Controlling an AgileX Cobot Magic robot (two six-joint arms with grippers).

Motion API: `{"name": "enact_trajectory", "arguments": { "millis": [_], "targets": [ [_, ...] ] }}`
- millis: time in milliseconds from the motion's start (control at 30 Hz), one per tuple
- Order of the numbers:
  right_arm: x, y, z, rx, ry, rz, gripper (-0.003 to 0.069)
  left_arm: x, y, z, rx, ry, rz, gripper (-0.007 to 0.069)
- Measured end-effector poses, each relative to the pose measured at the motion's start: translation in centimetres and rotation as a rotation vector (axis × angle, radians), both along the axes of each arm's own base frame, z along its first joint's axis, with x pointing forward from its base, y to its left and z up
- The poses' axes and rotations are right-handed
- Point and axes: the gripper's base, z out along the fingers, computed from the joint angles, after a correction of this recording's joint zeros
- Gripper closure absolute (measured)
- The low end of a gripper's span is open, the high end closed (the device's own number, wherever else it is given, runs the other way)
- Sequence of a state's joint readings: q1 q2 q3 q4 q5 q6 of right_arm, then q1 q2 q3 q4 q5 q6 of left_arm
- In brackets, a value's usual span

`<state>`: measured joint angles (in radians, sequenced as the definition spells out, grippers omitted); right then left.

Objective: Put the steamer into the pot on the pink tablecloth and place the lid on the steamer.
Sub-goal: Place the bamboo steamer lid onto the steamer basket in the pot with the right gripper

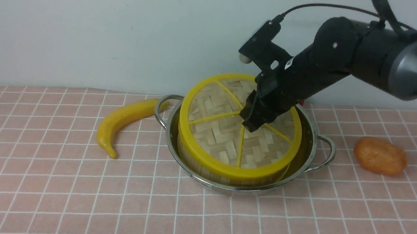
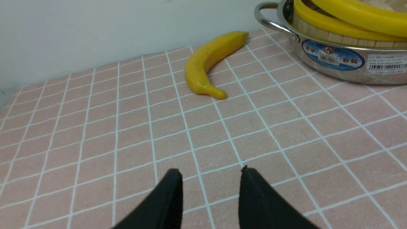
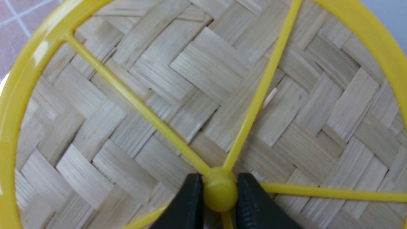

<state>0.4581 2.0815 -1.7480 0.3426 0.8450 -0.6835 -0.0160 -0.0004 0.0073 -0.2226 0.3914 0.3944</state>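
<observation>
The right gripper [image 3: 219,187] pinches the knob [image 3: 220,194] at the centre of the lid [image 1: 222,134], its jaws closed tight against both sides. The lid is over the steamer [image 1: 188,158], which sits in the pot [image 2: 334,68] mid-cloth [image 1: 66,195]. The lid looks tilted, with its near edge down by the steamer's rim and its far side higher. If let go like this, it could land askew or slide off. The small round knob could also slip from the jaws, and a hard push down might shove the steamer sideways in the pot. The left gripper [image 2: 210,171] hangs empty and parted above bare cloth, nearer than the banana [image 1: 121,123]. The lid hides the steamer's contents and the arm hides the lid's far right rim, so I cannot tell whether any edge is seated.
</observation>
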Motion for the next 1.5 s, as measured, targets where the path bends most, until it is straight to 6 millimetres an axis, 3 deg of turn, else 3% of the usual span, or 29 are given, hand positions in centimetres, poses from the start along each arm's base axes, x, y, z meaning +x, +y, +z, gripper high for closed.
{"name": "enact_trajectory", "arguments": {
  "millis": [933, 1500],
  "targets": [
    [0.0, -0.1, 1.0, -0.001, -0.037, 0.003, 0.0513, 0.0, 0.0, 0.0, 0.0, 0.0, 0.0, 0.0382],
    [0.7, 0.1, 0.5, 0.015, -0.077, -0.015, 0.0514, 0.0, 0.0, 0.0, 0.0, 0.0, 0.0, 0.0382]
  ]
}}
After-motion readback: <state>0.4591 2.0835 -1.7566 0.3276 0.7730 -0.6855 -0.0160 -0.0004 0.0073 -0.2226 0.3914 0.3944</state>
